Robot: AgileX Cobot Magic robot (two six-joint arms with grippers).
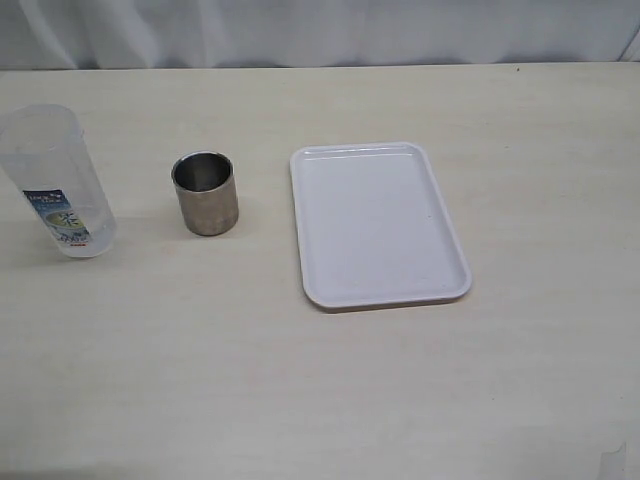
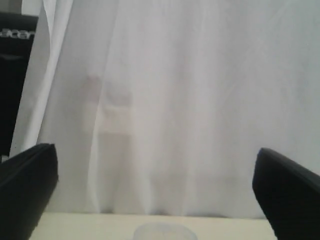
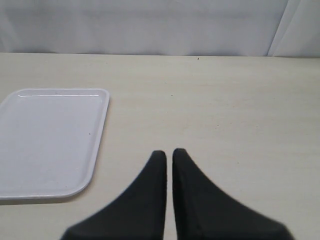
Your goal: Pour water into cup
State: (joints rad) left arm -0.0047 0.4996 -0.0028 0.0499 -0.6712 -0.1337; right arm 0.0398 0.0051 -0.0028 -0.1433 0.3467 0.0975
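Observation:
The steel cup [image 1: 205,195] stands upright on the table, left of centre. Further left stands a tall clear container [image 1: 58,185] with a blue-and-white label; the water in it is too clear to make out. Neither gripper shows in the exterior view. In the left wrist view my left gripper [image 2: 156,165] is open, its black fingers [image 2: 25,192] far apart with nothing between them, and the container's rim [image 2: 165,232] shows low between them, ahead of the fingers. My right gripper [image 3: 169,152] is shut over bare table, holding nothing.
A white rectangular tray [image 1: 378,225] lies right of the cup; in the right wrist view the tray [image 3: 50,140] lies beside the right gripper. A white curtain [image 1: 320,30] hangs behind the table's far edge.

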